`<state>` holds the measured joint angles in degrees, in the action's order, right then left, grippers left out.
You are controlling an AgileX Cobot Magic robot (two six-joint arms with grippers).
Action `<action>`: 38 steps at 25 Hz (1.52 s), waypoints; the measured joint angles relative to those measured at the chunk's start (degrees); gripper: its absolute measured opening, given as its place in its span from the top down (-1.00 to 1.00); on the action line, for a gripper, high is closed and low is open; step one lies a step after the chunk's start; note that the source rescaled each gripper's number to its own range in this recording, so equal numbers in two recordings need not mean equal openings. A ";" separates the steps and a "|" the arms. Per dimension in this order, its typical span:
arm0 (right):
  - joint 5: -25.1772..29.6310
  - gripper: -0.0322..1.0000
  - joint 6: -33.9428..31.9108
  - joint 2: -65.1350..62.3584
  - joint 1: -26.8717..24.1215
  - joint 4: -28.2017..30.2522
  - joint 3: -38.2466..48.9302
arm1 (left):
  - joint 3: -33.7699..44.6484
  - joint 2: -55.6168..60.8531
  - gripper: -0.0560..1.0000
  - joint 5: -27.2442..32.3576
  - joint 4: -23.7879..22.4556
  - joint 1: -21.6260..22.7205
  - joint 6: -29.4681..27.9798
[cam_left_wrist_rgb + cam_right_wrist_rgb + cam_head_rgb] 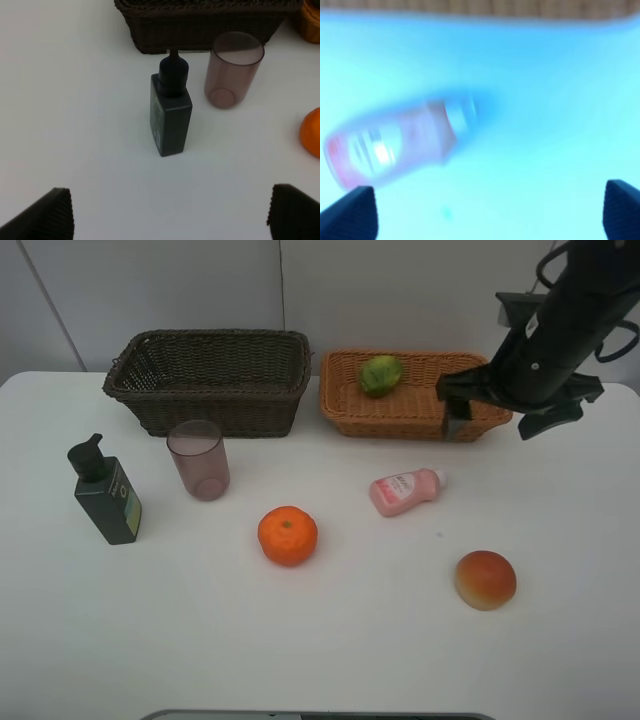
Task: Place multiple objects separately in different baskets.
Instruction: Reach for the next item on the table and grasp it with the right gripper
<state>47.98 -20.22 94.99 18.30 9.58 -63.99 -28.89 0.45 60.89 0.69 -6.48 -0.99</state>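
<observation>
One down, five to go, by my count. The green fruit [380,375] lies in the tan basket [400,422]; nothing shows in the dark basket [215,412]. On the desk [330,650] sit the orange [288,536], apple [485,580], pink bottle [405,490], pump bottle [105,492] and cup [198,460], all apart from one another. The right claw [503,418] hangs wide and empty over the tan basket's near corner, its blurred camera looking down at the pink bottle. The left claw [170,215] is wide too, holding nothing, facing the pump bottle with the cup just beside it.
</observation>
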 joint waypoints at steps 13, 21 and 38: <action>-2.86 -1.00 -0.09 -6.88 1.60 -5.76 20.53 | 0.00 0.00 -0.98 0.00 0.00 0.00 0.00; -7.17 -1.00 -1.44 -6.88 2.68 -8.57 23.94 | 0.00 0.00 -0.98 0.00 0.00 0.00 0.00; -14.37 -1.00 -1.67 -4.91 3.21 -9.58 27.52 | 0.00 0.00 -0.98 0.00 0.00 0.00 0.00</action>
<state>33.60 -21.89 90.08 21.51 0.00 -36.47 -28.89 0.45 60.89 0.69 -6.48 -0.99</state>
